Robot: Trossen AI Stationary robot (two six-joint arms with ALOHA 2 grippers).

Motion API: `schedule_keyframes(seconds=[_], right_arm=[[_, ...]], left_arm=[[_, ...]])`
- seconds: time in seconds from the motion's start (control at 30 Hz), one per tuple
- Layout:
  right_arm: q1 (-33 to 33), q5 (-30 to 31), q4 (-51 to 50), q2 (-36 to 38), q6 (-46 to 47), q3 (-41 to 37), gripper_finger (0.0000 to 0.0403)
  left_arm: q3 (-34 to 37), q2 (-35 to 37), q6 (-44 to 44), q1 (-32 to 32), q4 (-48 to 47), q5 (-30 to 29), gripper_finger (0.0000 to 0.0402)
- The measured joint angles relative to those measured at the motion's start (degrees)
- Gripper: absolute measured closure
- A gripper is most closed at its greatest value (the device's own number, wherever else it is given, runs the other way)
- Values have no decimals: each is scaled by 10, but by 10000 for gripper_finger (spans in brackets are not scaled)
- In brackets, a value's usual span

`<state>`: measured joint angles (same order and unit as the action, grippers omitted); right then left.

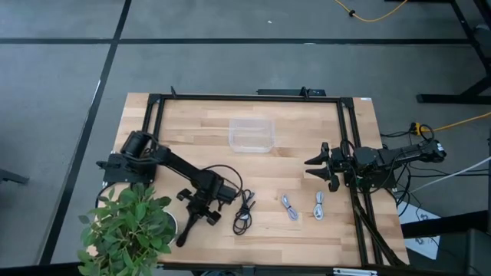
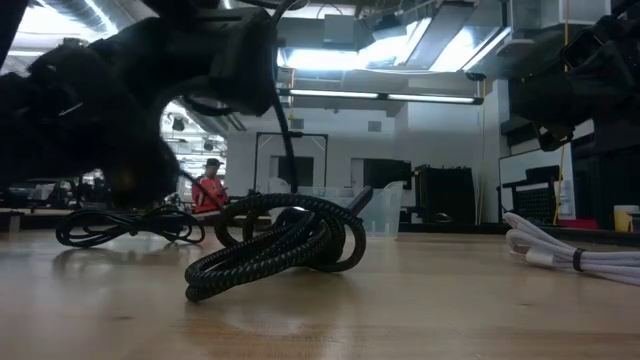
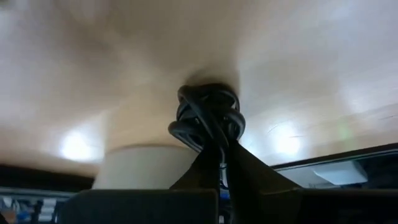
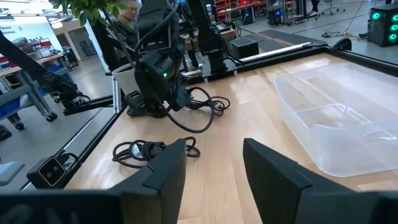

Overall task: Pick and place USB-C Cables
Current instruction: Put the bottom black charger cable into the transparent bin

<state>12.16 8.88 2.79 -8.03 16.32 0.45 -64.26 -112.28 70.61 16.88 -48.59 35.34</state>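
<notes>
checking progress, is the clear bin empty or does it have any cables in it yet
Empty. The high view shows only bare wood through the clear bin, and the right wrist view shows nothing inside; the grey cables lie on the table.

Readable text: none that I can make out in any view.
Cables [image 1: 243,211]: no print or tag that I can read on them.
Clear bin [image 1: 252,134]: no label on it.
Surface [image 1: 291,165]: bare wood, no markings.
My arms: no brand or number legible on them.
Room behind: screens and lit panels show, but nothing on them can be read.
</notes>
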Motion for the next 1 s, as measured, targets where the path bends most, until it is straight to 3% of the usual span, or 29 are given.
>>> schedule_keyframes(seconds=[0.3,0.57,0.77,1.0], right_arm=[[0,0,0,0,0,0,239],[0,0,0,0,1,0,239],[0,-1,0,0,1,0,239],[0,0,0,0,0,0,239]], left_arm=[[-61,50,-30,-6,-81,-143,401],[-144,80,-85,-49,-104,-187,401],[-219,81,-188,-117,-102,-229,401],[-295,82,-337,-230,-75,-333,401]])
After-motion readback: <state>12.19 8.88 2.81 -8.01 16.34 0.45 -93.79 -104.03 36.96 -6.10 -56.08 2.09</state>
